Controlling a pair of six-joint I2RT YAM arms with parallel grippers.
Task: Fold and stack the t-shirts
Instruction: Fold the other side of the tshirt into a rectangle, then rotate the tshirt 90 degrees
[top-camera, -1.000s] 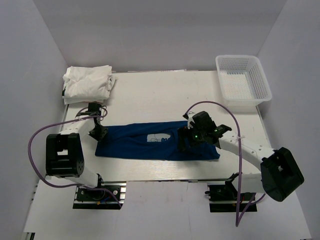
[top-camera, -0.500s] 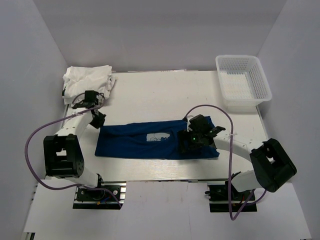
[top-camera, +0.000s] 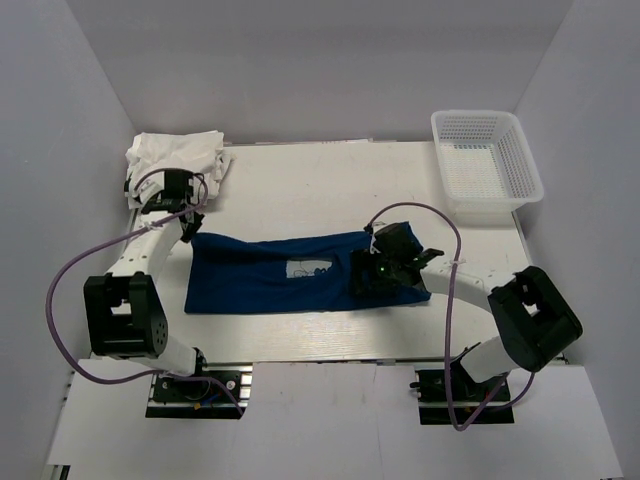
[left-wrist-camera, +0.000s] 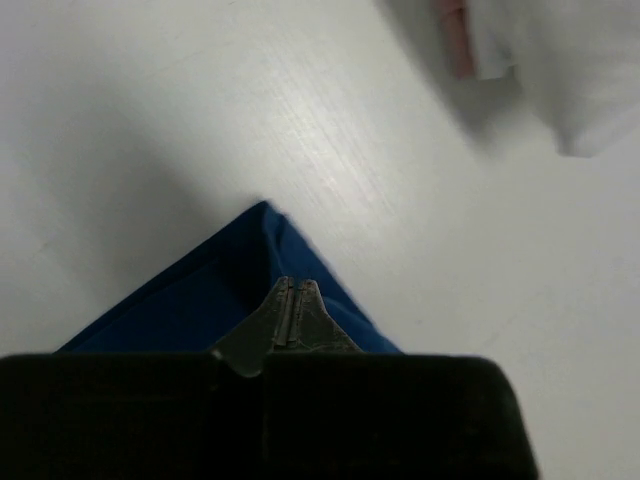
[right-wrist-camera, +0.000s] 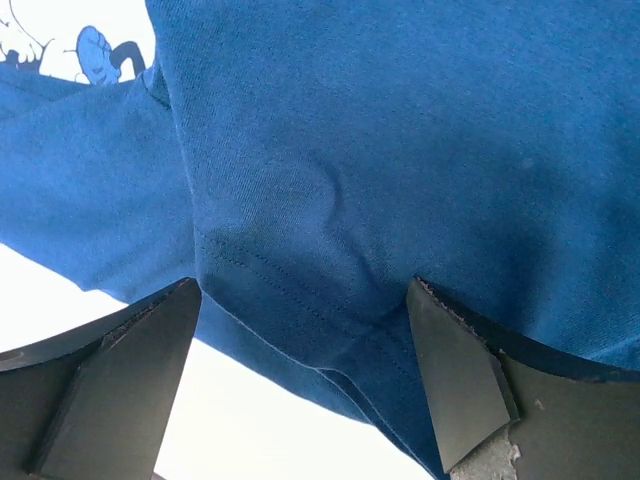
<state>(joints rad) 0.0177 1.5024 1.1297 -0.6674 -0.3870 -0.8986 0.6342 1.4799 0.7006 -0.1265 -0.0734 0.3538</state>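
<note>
From above, the navy shirt (top-camera: 270, 275) is lying as a long strip across the table (top-camera: 330, 190), with the white pile (top-camera: 175, 163) at the far left corner. The left gripper (top-camera: 192, 233) is at the strip's far left corner and the right gripper (top-camera: 368, 280) over its right part, so folding looks to be midway. In the left wrist view, the jaws are pressing shut on that corner, apparently pinching it. In the right wrist view, the fingers (right-wrist-camera: 120, 380) are standing wide apart astride the navy shirt (right-wrist-camera: 400, 150), gripping nothing, so the next move is likely calling for them to close on the hem.
</note>
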